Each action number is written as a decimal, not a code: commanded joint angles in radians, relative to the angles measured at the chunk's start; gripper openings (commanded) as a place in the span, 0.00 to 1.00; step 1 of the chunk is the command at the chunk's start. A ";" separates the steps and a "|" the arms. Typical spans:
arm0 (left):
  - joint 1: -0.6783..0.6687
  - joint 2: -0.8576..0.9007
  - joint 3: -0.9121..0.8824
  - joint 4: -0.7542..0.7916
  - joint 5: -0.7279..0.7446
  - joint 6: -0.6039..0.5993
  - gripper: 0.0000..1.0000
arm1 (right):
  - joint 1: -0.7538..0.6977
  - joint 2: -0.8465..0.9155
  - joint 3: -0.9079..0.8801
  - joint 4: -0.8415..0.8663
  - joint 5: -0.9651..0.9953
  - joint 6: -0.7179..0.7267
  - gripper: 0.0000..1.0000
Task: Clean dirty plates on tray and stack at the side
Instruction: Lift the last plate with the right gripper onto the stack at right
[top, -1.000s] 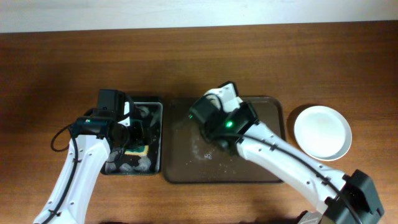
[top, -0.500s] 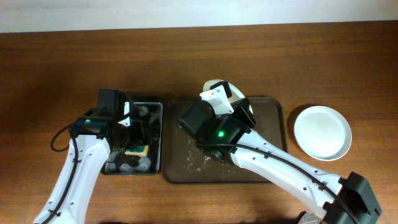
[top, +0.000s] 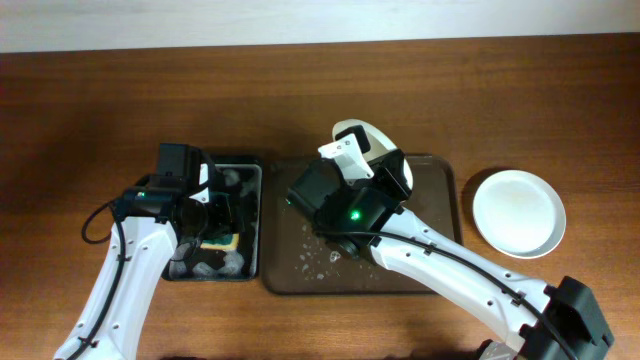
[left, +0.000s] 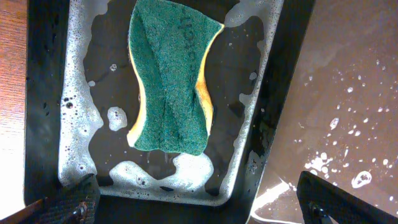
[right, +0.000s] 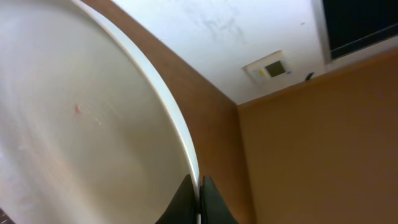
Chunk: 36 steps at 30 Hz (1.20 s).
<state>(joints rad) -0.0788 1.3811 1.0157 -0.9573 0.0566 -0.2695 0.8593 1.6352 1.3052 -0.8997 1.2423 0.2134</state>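
My right gripper (right: 198, 194) is shut on the rim of a white plate (right: 81, 137) and holds it tilted up above the dark brown tray (top: 290, 270). The plate has a small red speck near its middle. From overhead only its far edge (top: 352, 130) shows past my right arm. A second white plate (top: 518, 212) lies flat on the table right of the tray. My left gripper (left: 193, 208) is open and empty above the near edge of the black container (left: 43, 124). The third plate is not in view.
A green and yellow sponge (left: 171, 87) lies in foamy water in the black container (top: 250, 225) left of the tray. Foam spots dot the wet tray floor (top: 315, 255). The tray's edge also shows in the left wrist view (left: 348, 112).
My right arm has lifted and tilted the plate further up over the tray's far side. My left arm has not moved.
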 joint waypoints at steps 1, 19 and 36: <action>0.003 -0.001 0.010 0.002 0.015 -0.010 0.99 | 0.003 -0.026 0.018 0.069 0.110 -0.193 0.04; 0.003 -0.001 0.010 0.003 0.015 -0.010 0.99 | -1.019 -0.102 0.021 -0.050 -1.240 0.174 0.04; 0.003 -0.001 0.010 0.005 0.015 -0.009 0.99 | -1.390 -0.064 -0.129 -0.087 -1.377 0.169 0.48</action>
<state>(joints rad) -0.0788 1.3811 1.0157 -0.9539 0.0570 -0.2726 -0.5278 1.5684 1.1793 -0.9913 0.0174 0.3805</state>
